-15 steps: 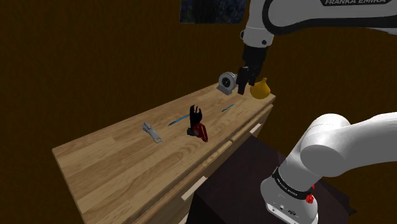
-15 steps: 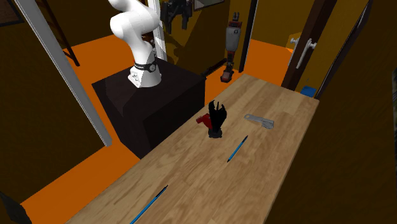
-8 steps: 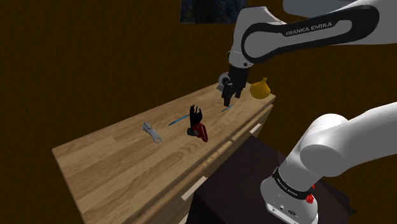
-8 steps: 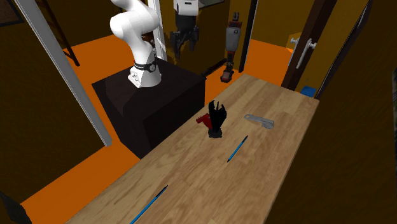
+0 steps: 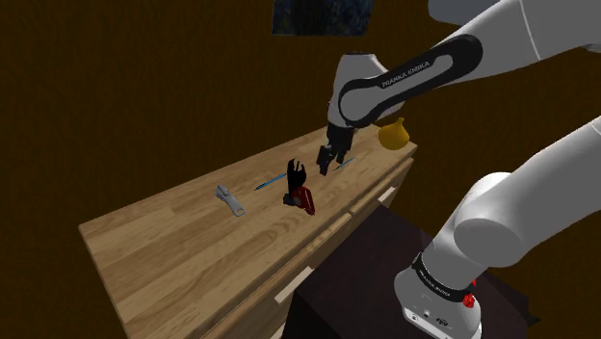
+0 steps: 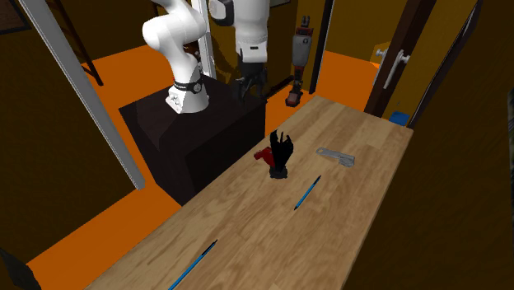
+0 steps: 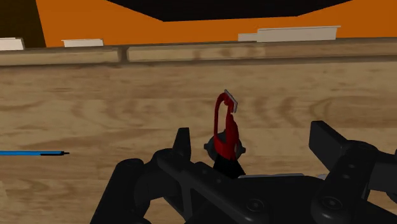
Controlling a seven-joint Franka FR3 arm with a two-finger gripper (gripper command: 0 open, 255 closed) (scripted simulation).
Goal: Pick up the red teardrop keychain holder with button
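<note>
The red teardrop keychain holder (image 5: 304,199) lies near the middle of the wooden table (image 5: 173,250), with a black piece (image 5: 295,177) standing up at one end. It also appears as the keychain holder (image 6: 265,156) in the second exterior view. My gripper (image 5: 327,160) hangs above the table, a little to the shoulder view's right of the holder and not touching it. In the wrist view the holder (image 7: 224,130) lies just ahead of the open gripper (image 7: 254,143), nearer one black finger (image 7: 182,142), and its lower end is hidden behind the hand.
A grey flat piece (image 5: 229,200) and a blue pen (image 5: 273,180) lie to the shoulder view's left of the holder. A second blue pen (image 5: 344,164) and a yellow vase (image 5: 392,133) are near the table's far end. The black stand (image 6: 189,123) is beside the table.
The arm has swung down and toward the shoulder view's left, from beside the yellow vase to well above the table near the keychain holder. Nothing on the table has moved.
</note>
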